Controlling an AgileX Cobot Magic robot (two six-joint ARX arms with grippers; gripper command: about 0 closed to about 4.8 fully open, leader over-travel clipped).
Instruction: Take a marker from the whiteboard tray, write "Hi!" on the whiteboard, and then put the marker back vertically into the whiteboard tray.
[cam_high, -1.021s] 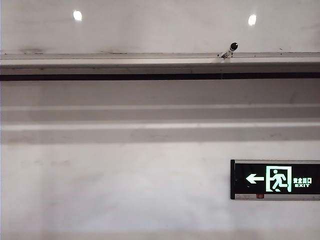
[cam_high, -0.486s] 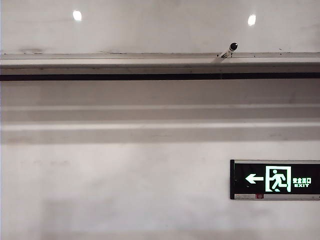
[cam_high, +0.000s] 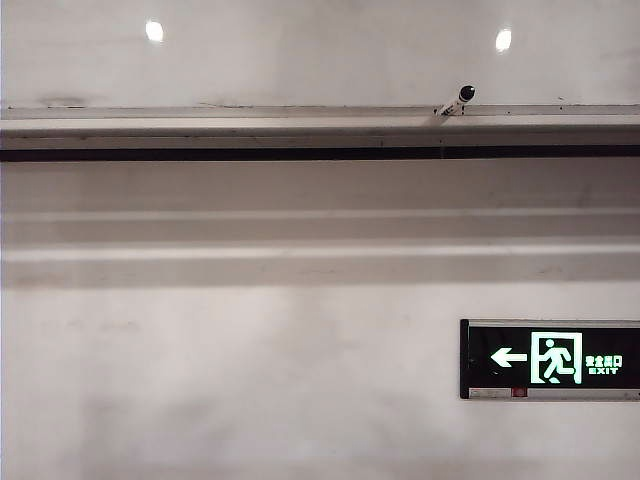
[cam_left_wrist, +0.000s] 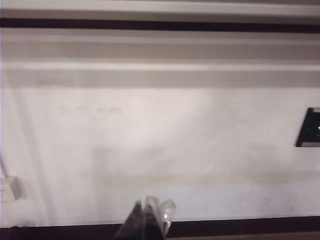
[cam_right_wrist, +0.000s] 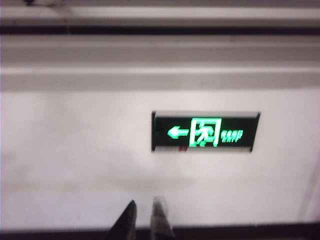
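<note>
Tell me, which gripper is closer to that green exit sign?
Right. The right gripper sits low, just below the exit sign, which fills the middle of its wrist view. From the left gripper, the sign only peeks in at the far edge, well off to the side.

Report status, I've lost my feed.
Left gripper shut, right gripper nearly shut, both empty, low. Marker leaning in tray. Nothing blocking.

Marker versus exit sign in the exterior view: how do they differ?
The marker is tiny, slim and tilted on the whiteboard tray; the exit sign is far larger, rectangular and level on the wall below. The marker is white with a black cap; the sign is black with lit green graphics.
</note>
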